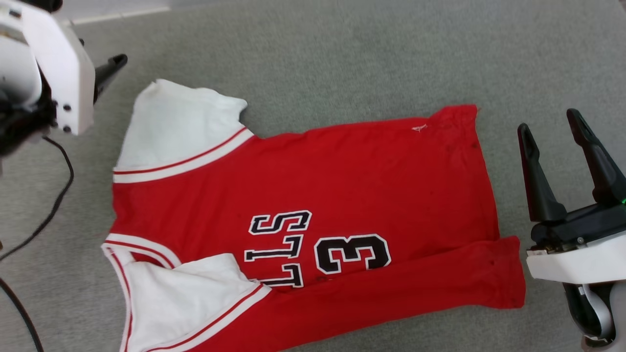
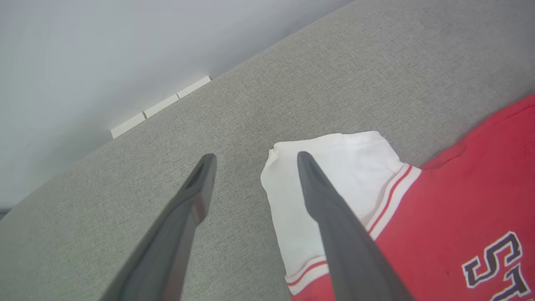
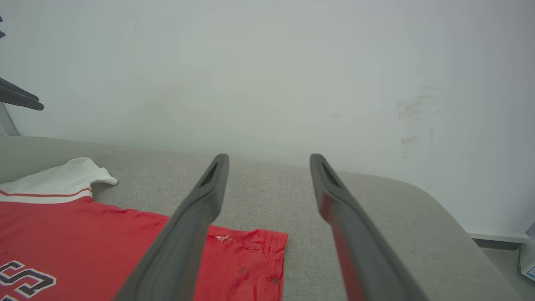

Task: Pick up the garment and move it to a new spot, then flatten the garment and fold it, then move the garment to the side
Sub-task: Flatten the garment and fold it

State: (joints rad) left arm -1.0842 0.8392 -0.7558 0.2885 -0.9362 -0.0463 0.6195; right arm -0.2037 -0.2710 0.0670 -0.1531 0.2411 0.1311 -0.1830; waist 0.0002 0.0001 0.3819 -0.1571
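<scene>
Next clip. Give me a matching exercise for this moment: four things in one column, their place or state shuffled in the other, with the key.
1. garment
2. left gripper
3. right gripper
4. black cable

A. open, beside the red hem
B. trails along the head view's left edge
C. lies print-up on the grey surface
D. open, near a white sleeve

Pairs: 1-C, 2-D, 3-A, 4-B

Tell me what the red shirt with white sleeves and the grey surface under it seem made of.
Red short-sleeved jersey shirt: soft knit cloth, matte, probably polyester or cotton; it lies limp with folds and small creases.
Grey surface: woven upholstery-like fabric, matte; a fine weave grain shows in the left wrist view.
</scene>
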